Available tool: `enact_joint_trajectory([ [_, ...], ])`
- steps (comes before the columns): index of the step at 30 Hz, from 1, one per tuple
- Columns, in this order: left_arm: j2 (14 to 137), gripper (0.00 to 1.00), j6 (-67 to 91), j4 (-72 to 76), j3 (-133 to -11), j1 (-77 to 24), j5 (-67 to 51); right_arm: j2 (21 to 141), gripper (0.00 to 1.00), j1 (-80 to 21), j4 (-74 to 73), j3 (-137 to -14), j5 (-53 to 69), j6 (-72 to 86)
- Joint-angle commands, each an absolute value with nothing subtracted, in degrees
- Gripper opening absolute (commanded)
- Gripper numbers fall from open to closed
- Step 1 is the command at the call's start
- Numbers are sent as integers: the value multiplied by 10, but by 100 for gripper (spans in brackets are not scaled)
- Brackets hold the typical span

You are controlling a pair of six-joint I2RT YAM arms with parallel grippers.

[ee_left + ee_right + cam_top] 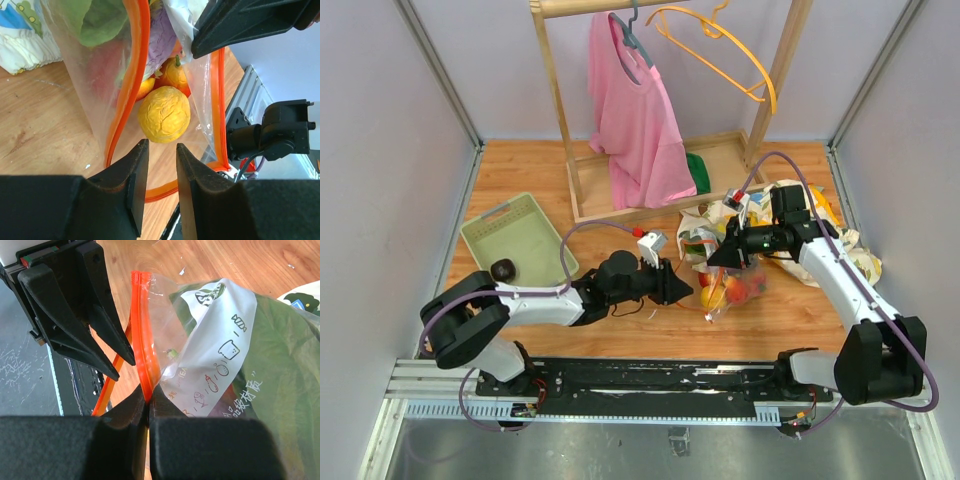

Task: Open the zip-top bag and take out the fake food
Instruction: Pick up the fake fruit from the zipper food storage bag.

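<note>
Orange-edged bag [215, 340] looks open, its rim pinched in the closed right gripper [149, 407]. Left gripper [162, 150], fingers slightly apart, faces the bag's mouth; fake food [164, 114] lies inside, not yet taken out.

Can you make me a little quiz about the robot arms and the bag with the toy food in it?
1. True or false: the right claw is pinching the orange zipper strip of the zip-top bag.
2. Which piece of fake food sits just past the open left claw? A) a bumpy yellow one B) a blue one C) a black one
3. Fill in: the hanging shirt is coloured ____.

Key: 1 true; 2 A; 3 pink.
</note>
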State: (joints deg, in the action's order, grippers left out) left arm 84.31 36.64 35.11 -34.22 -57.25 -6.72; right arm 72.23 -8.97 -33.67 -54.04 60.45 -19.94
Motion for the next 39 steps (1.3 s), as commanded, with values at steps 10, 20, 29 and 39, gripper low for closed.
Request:
enact_joint_trajectory([
  [10,876,33,372,408,-335,-578,-71,707,3,-70,-327,-536,612,-203],
  [20,879,33,368,401,-342,-578,-54,700,4,-70,-322,-530,614,-203],
  [29,897,36,377,409,-354,-577,-61,687,5,-71,-316,-519,616,-208],
  [39,960,44,417,460,-364,-577,-98,689,26,-72,-312,-518,638,-220],
])
